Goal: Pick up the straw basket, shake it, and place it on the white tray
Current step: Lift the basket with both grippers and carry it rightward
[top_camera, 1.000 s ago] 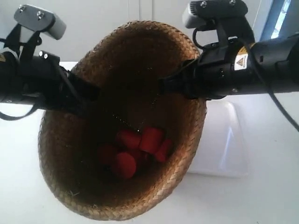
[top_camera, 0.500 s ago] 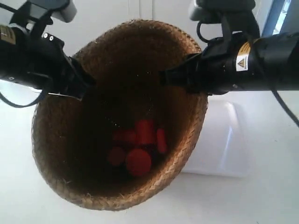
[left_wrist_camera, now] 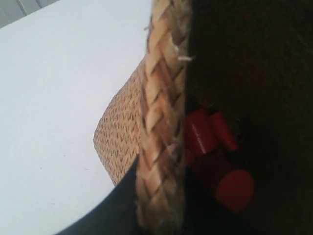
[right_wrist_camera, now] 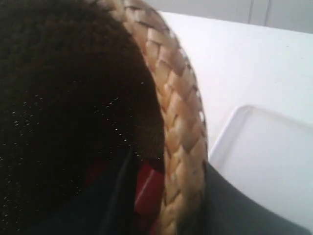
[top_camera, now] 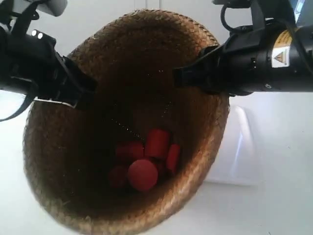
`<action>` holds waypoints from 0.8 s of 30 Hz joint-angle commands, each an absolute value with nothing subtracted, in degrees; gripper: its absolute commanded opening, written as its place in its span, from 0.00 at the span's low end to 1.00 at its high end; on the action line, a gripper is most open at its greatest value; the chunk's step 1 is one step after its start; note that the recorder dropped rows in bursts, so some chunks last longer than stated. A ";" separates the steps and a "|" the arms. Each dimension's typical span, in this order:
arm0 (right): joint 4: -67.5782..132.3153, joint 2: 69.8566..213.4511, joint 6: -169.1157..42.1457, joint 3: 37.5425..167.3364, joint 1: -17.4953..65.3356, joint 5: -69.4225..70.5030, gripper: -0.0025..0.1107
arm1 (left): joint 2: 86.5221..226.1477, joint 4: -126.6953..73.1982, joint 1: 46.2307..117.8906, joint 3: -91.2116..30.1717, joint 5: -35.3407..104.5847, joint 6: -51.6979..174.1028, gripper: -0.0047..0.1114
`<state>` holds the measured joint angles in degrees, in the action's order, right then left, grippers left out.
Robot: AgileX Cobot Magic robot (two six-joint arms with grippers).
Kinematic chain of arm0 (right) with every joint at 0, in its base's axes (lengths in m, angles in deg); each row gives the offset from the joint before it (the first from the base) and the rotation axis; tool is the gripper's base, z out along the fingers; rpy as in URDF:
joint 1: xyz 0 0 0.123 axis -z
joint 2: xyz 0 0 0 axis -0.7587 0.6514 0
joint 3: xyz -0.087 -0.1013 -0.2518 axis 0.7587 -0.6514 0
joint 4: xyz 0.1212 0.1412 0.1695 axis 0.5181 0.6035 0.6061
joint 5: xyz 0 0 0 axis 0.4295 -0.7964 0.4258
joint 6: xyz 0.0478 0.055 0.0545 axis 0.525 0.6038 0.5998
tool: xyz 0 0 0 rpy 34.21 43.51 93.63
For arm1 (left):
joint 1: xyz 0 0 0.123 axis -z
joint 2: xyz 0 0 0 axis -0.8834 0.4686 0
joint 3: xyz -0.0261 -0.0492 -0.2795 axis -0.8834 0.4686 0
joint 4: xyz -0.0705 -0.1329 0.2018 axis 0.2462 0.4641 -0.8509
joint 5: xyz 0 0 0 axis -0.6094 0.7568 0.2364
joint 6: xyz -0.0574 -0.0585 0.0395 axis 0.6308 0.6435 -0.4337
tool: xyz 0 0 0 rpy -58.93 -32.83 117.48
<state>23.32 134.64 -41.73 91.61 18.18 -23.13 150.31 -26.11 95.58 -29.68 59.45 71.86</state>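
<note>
The straw basket (top_camera: pixel 54 161) hangs in the air close to the exterior camera, mouth toward it, with several red cylinders (top_camera: pixel 146 161) loose at its bottom. The arm at the exterior view's left has its gripper (top_camera: pixel 84 95) shut on the braided rim. The arm at the exterior view's right grips the opposite rim with its gripper (top_camera: pixel 185 78). In the left wrist view the left gripper (left_wrist_camera: pixel 161 215) clamps the rim (left_wrist_camera: pixel 161 122) between dark fingers. The right gripper (right_wrist_camera: pixel 181 210) pinches the rim (right_wrist_camera: pixel 181 112) the same way. The white tray (top_camera: pixel 239 152) lies on the table, partly hidden behind the basket.
A white tabletop (top_camera: pixel 274 210) spreads under and around the basket. The tray (right_wrist_camera: pixel 264 156) sits just beyond the rim on the right gripper's side. A pale wall stands behind the table.
The basket has come nearer the exterior camera and now fills more of the frame. Both arms shifted up and outward with it. The red cylinders kept roughly the same places inside.
</note>
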 commanded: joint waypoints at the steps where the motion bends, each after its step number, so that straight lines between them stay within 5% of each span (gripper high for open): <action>1: 26.32 120.59 -44.57 90.06 7.06 -18.76 0.02 | 138.47 -24.08 107.28 -29.54 60.31 71.40 0.04; 2: 19.02 119.41 -44.06 87.32 5.92 -11.62 0.02 | 137.35 -30.56 110.06 -28.21 56.55 74.32 0.04; 5: 1.20 134.12 -18.62 87.52 20.05 -8.70 0.02 | 149.73 -71.75 100.79 -25.63 52.54 119.03 0.04; 18: 3.98 134.89 -22.03 88.52 18.89 -12.51 0.02 | 149.48 -68.22 101.69 -25.24 56.41 114.44 0.04; 21: 9.65 128.03 -29.23 88.65 12.40 -19.60 0.02 | 144.35 -57.24 106.98 -25.90 60.92 103.49 0.04; 24: 6.64 122.22 -28.78 86.10 6.83 -11.92 0.02 | 140.30 -57.61 112.79 -25.65 59.29 102.22 0.04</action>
<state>8.05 127.69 -28.01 87.11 11.18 -19.94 143.94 -57.96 108.44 -25.18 61.21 105.19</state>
